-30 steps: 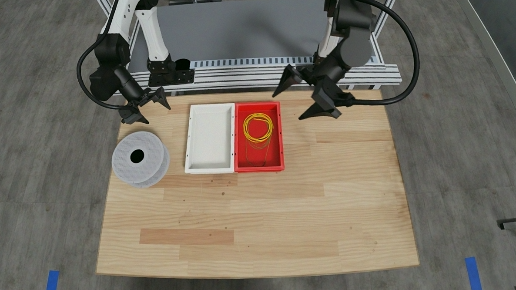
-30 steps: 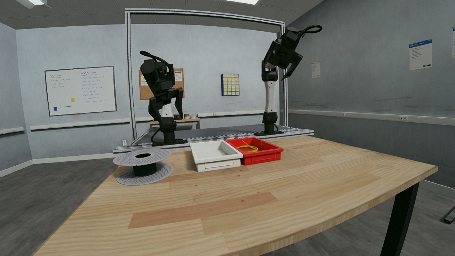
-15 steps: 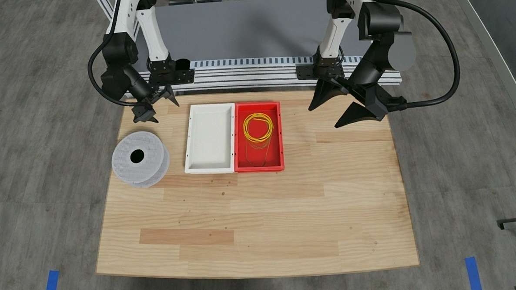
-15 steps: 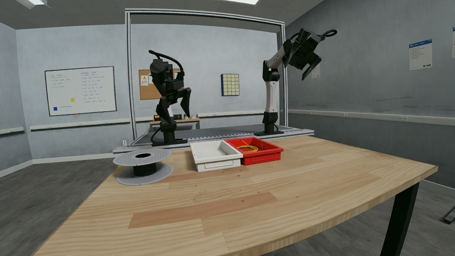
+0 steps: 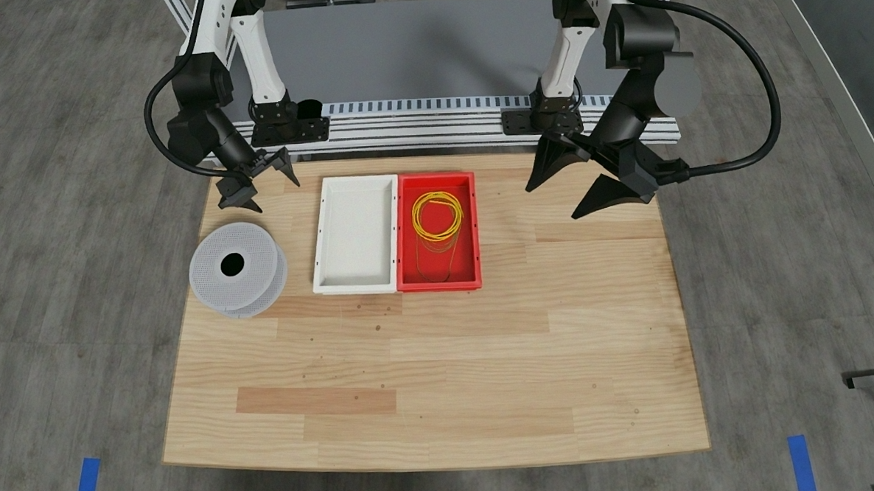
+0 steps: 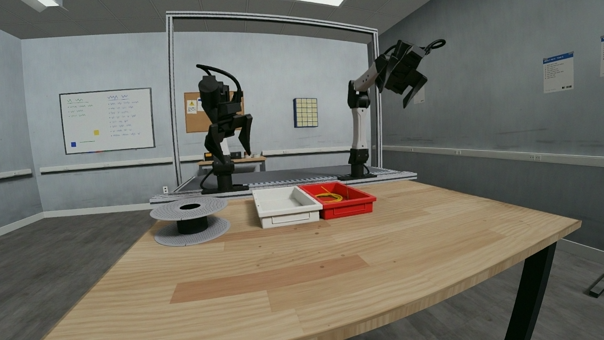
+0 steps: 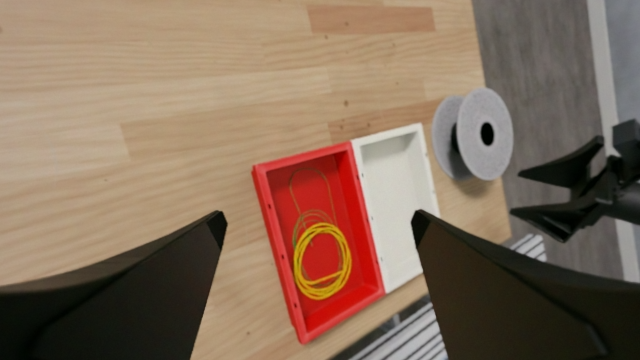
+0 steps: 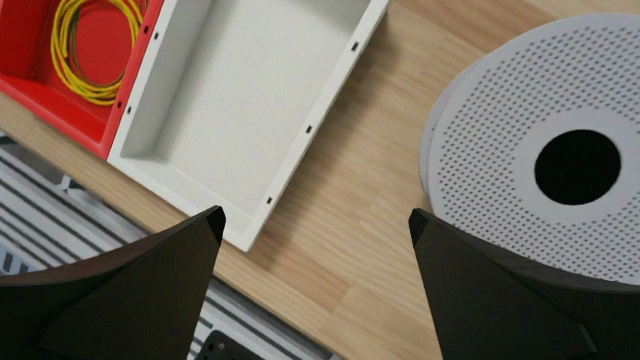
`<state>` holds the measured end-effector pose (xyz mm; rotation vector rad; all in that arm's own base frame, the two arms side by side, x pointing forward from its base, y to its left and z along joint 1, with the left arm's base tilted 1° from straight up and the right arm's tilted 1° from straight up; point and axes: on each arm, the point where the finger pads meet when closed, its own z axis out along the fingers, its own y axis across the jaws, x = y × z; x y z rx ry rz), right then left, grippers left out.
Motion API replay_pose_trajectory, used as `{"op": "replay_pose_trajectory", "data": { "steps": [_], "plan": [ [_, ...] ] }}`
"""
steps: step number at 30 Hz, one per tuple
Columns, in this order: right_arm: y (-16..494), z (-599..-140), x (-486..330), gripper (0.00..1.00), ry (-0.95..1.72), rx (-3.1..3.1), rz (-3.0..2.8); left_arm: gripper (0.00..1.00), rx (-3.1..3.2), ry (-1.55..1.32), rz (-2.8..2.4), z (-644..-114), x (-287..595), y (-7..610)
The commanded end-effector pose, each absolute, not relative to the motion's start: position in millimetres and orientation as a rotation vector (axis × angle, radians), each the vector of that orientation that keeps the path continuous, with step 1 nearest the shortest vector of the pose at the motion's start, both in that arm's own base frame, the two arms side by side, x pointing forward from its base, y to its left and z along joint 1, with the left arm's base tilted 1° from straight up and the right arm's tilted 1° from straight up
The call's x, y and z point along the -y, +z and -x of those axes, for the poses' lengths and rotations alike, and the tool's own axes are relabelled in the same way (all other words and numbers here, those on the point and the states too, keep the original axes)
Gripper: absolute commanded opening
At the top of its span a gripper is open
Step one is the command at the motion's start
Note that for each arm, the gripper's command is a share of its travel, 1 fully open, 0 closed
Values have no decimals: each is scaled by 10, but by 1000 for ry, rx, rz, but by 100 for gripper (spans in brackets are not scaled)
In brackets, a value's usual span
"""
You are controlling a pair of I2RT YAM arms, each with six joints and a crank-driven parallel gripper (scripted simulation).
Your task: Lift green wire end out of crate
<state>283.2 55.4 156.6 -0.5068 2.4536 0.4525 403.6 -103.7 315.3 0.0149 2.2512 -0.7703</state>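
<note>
The thin green wire [image 5: 453,257] [image 7: 308,169] lies in the red crate [image 5: 439,287] [image 6: 346,210] [image 7: 281,260], partly under the coiled yellow wire [image 5: 417,220] [image 7: 346,250]. A long green loop shows beyond the coil; I cannot tell its ends. My left gripper [image 5: 551,203] [image 6: 392,99] [image 7: 318,215], on the right-hand arm in the top and exterior views, is open and empty, high up and to the right of the red crate in the top view. My right gripper [image 5: 279,198] [image 6: 235,157] [image 8: 317,211] is open and empty, above the table between the spool and the white crate.
The white crate [image 5: 356,289] [image 7: 392,134] [image 8: 320,108] is empty and stands against the red crate. A grey perforated spool [image 5: 210,274] [image 6: 169,211] [image 7: 470,155] [image 8: 490,125] stands at the table's left edge in the top view. A metal rail [image 5: 415,129] runs along the back table edge.
</note>
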Motion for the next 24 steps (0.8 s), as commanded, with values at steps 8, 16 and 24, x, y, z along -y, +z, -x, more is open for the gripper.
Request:
{"op": "replay_pose_trajectory", "data": {
  "steps": [8, 16, 24],
  "plan": [
    [1932, -3283, -381, 100, 247, -2246, 391, 100, -2052, -533, -62, -4103, 765, 3296],
    [2515, -3652, -176, 100, 91, -1991, 230, 100, -1858, -301, -65, -4076, 463, 3416],
    [3003, -3793, -38, 100, 21, -1800, 111, 100, -1723, -153, -44, -3991, 247, 3509]
  ]
}}
